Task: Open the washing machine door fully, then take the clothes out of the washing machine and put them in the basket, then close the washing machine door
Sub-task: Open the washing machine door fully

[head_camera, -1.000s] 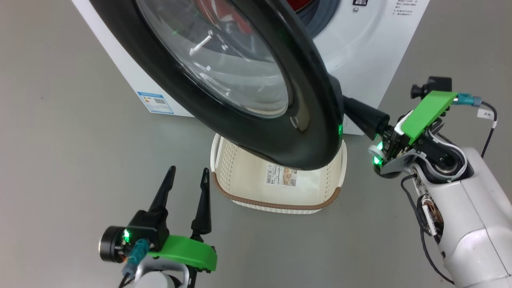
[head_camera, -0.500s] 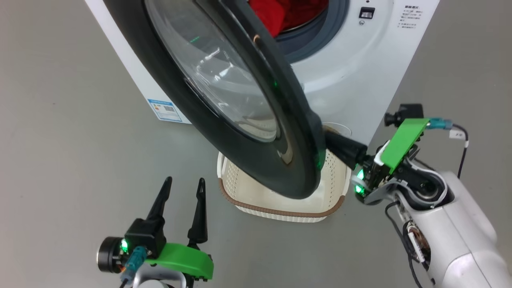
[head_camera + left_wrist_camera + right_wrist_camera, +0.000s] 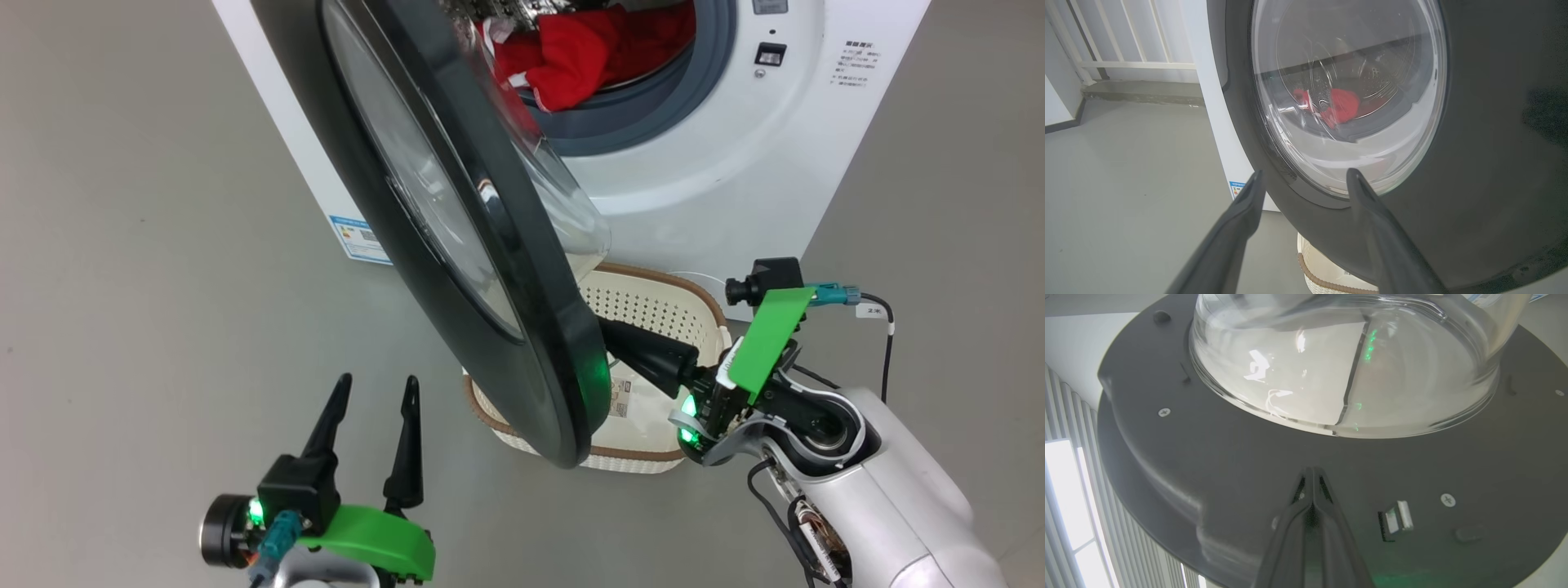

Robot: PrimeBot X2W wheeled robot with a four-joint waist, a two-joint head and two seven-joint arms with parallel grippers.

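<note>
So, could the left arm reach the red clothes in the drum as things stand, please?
Probably not yet: the partly open washing machine door stands between the left end effector and the clothes, blocking a straight path.

so the door point(image 3: 457, 237) rim is glossy black plastic, porthole point(image 3: 1347, 363) clear smooth glass, inner face point(image 3: 1229, 457) matt grey. clothes point(image 3: 571, 57) look like soft red cloth, basket point(image 3: 653, 309) perforated cream plastic, washer point(image 3: 735, 180) smooth white, floor point(image 3: 163, 286) matt grey.
</note>
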